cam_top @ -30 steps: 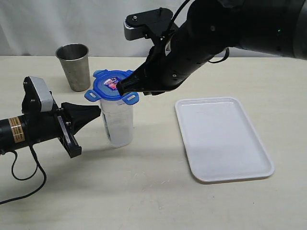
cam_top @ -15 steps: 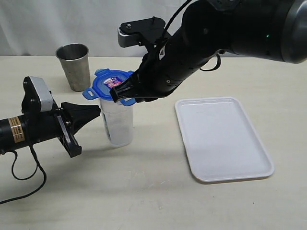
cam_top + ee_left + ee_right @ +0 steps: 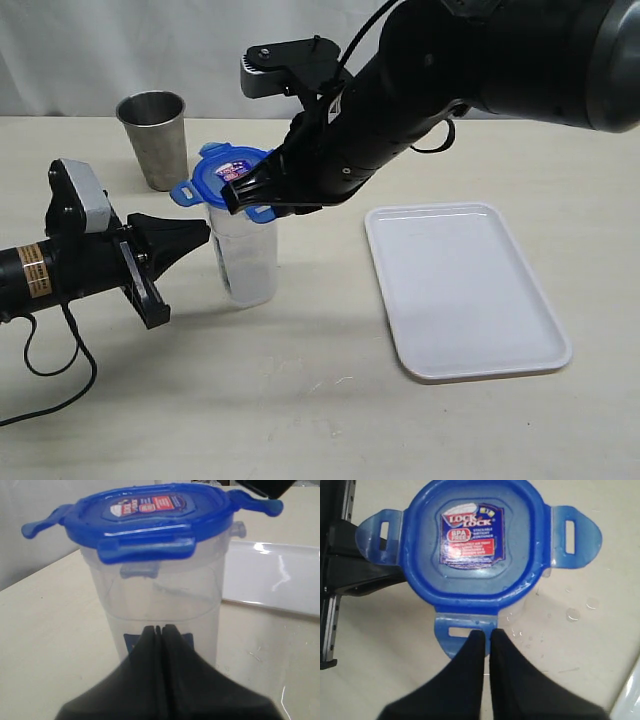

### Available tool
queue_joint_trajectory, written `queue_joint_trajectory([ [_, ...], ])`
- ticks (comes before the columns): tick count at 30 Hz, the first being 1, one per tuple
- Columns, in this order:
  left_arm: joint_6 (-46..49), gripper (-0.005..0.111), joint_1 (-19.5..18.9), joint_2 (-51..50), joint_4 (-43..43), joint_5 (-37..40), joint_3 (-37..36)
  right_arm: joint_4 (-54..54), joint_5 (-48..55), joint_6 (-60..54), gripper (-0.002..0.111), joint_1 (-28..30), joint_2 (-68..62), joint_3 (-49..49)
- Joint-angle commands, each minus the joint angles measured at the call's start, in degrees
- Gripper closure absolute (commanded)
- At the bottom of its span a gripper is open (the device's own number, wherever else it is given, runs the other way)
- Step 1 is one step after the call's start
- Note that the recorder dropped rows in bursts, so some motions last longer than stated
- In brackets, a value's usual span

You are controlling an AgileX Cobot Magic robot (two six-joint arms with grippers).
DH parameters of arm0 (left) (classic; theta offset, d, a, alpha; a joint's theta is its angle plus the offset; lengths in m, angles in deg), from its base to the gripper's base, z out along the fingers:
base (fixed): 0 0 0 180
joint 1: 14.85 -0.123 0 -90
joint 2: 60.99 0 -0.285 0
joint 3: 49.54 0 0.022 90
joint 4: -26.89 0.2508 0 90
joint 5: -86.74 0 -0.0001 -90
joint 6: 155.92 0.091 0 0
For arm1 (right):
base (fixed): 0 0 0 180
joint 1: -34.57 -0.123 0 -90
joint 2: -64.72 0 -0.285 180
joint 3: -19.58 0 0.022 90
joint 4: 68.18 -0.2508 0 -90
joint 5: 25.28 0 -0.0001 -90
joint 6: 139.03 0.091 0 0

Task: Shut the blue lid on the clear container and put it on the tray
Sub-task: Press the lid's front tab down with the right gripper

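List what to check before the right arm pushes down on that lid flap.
1. Blue lid resting on clear container: ok.
2. Flaps locked: not ok, three stick out.
3. Right gripper shut, tips at a flap: ok.
4. Left gripper shut: ok; touching the container: cannot tell.
5. Container upright: ok.
6. Tray with nothing on it: ok.

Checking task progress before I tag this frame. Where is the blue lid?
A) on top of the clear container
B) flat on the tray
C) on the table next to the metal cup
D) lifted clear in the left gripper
A: the blue lid sits on the mouth of the clear container, which stands apart from the tray.
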Motion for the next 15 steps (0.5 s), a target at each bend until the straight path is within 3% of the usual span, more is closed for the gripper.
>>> queue_joint_trajectory([
  [1,-0.2,0.107,0.2,-0.2,-0.5,-0.7,0.3,-0.8,-0.4,-1.5,0.104,-0.1,0.1,0.3],
  [6,-0.2,0.107,0.2,-0.2,-0.5,-0.7,0.3,0.4,-0.4,-1.7,0.104,-0.1,0.4,0.1],
  [15,-0.2,0.107,0.2,-0.2,-0.4,-0.7,0.3,13.4,-0.4,7.2,0.104,-0.1,1.2,0.1],
])
